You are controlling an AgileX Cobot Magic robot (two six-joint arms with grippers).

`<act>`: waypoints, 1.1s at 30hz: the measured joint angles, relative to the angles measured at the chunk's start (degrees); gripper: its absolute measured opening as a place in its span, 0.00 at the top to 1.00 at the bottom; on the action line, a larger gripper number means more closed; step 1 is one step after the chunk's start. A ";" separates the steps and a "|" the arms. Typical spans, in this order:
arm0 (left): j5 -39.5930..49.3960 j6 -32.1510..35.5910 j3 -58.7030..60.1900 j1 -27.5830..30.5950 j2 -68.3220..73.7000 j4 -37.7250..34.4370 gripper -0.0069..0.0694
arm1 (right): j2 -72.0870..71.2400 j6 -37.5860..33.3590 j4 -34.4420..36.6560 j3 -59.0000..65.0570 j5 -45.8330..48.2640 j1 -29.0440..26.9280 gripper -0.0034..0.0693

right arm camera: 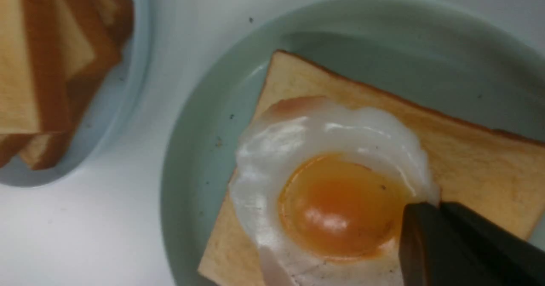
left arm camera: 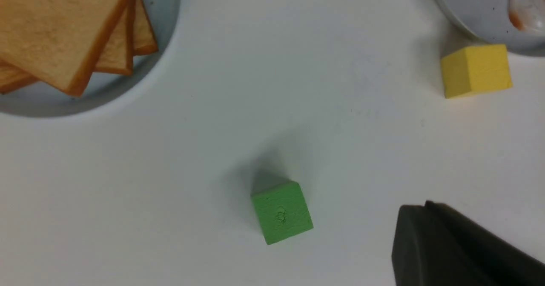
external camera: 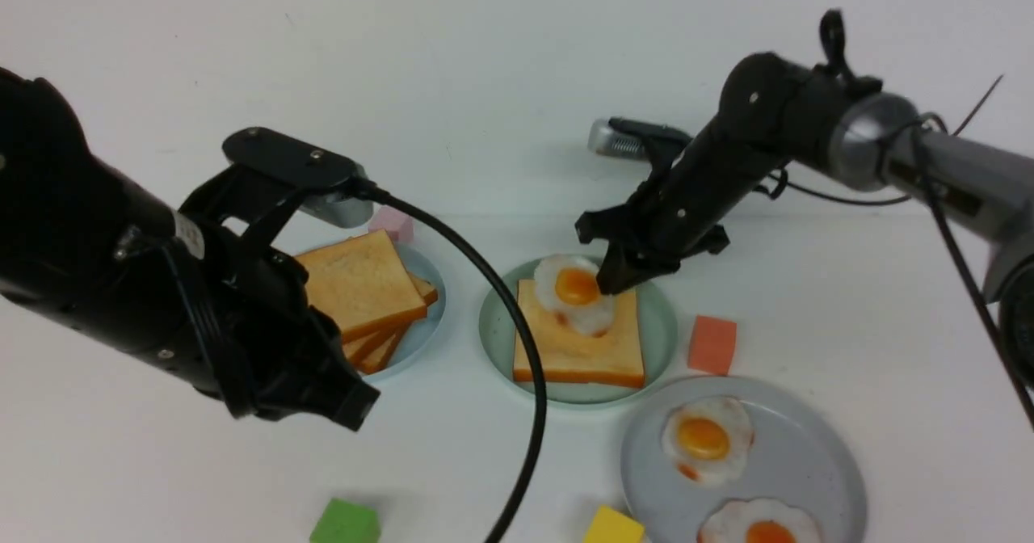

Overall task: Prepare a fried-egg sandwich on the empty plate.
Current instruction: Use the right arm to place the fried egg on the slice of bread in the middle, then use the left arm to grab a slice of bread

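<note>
So that the filling can be centred, the white fried egg with an orange yolk is pinched at its edge by the nearly closed right hand.
Beneath it, square golden toast lies on the round mint-green plate; room is left beyond the crust, while the closed, empty left hand is held well apart.

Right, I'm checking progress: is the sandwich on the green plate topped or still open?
Open: the egg shows uncovered above the toast.
</note>
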 joint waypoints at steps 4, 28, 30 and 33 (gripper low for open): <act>0.00 0.00 0.00 0.00 0.00 0.00 0.90 | 0.67 0.19 -0.05 -0.07 0.13 0.00 0.81; -4.06 -16.84 -6.93 26.78 12.86 -15.40 0.75 | -33.79 -5.38 -5.31 4.50 13.50 7.53 0.22; -2.78 -16.18 -6.97 27.22 15.59 -17.67 0.69 | -35.97 -5.38 -5.21 7.68 13.31 9.21 0.23; -3.07 -15.58 -6.97 27.29 21.26 -19.94 0.52 | -40.42 -5.43 -5.26 15.87 11.07 12.49 0.24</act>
